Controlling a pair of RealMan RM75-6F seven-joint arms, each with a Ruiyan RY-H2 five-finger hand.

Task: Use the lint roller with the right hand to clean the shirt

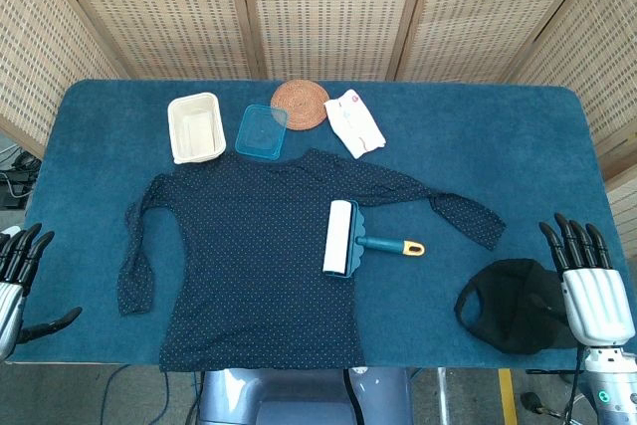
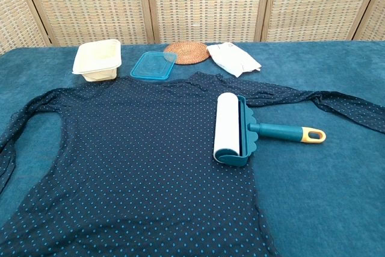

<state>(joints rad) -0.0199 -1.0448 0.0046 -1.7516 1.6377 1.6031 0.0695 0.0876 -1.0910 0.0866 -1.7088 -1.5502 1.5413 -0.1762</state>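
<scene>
A dark blue dotted shirt (image 1: 249,256) (image 2: 120,161) lies spread flat on the blue table. The lint roller (image 1: 340,238) (image 2: 228,127) rests on the shirt's right side, its white roll on the cloth and its teal handle with a yellow end (image 1: 403,246) (image 2: 295,133) pointing right onto the table. My right hand (image 1: 589,281) hovers at the table's right front corner, fingers straight and apart, holding nothing, well right of the handle. My left hand (image 1: 18,281) sits at the left front edge, fingers spread, empty. Neither hand shows in the chest view.
A black cloth (image 1: 513,304) lies just left of my right hand. Along the back stand a cream tray (image 1: 195,126) (image 2: 98,59), a clear blue lid (image 1: 262,130) (image 2: 154,65), a woven coaster (image 1: 300,104) (image 2: 187,51) and a white packet (image 1: 355,121) (image 2: 234,58).
</scene>
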